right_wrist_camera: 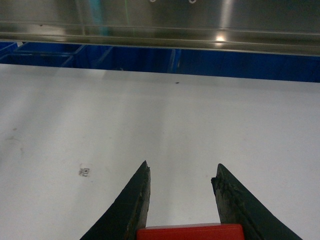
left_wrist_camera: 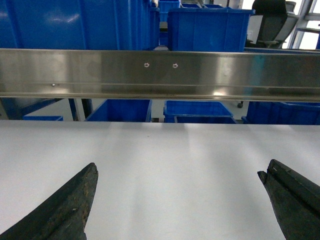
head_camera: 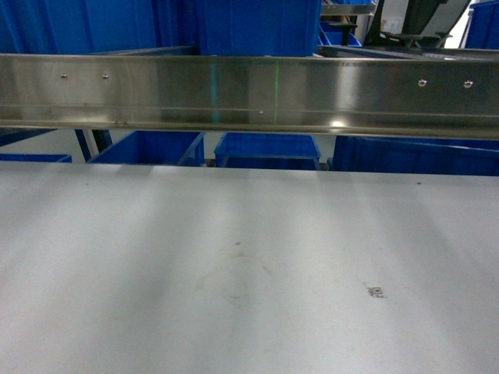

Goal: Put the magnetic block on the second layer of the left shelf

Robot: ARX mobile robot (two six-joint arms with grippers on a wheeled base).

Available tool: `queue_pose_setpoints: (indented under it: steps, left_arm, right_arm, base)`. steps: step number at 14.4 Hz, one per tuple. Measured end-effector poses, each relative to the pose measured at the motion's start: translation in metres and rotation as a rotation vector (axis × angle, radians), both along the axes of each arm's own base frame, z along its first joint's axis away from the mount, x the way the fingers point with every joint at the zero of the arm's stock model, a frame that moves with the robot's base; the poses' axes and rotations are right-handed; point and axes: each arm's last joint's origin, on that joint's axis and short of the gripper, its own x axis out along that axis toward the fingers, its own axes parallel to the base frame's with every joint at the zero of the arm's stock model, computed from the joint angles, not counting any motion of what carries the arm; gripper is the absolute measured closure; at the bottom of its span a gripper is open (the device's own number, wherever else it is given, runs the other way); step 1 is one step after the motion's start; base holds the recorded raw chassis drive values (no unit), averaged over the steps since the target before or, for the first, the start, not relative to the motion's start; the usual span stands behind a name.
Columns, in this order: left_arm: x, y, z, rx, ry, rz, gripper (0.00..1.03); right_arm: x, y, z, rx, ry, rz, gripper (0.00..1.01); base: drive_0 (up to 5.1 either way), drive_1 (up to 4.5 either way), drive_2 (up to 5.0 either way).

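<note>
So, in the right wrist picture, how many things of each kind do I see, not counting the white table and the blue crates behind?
Red magnetic block: 1
Black fingers: 2
Steel beam: 1
Small square mark: 1
Total: 5

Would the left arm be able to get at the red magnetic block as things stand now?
Probably not directly. The magnetic block already sits between the fingers of the right gripper, deep at their base. The left gripper hangs open over the bare tabletop, and no block shows in its view.
</note>
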Motion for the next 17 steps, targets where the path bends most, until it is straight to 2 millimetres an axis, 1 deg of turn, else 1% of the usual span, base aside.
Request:
queue_pose_setpoints:
  steps: [6,17]
  left_arm:
    - [0.0,0.0,0.0,0.0,0.0,0.0,0.05]
    - [0.0,0.0,0.0001,0.0,-0.001,0.001,0.05]
  right_arm:
    - [-0.0004,0.0,0.0009,0.0,-0.005,0.0,0.68]
    - [-0.0005,0.0,0.0008,0.0,-0.005,0.0,0.68]
  base:
    - [-4.6,3.8,1.1]
    - [-4.9,2.47,2.5]
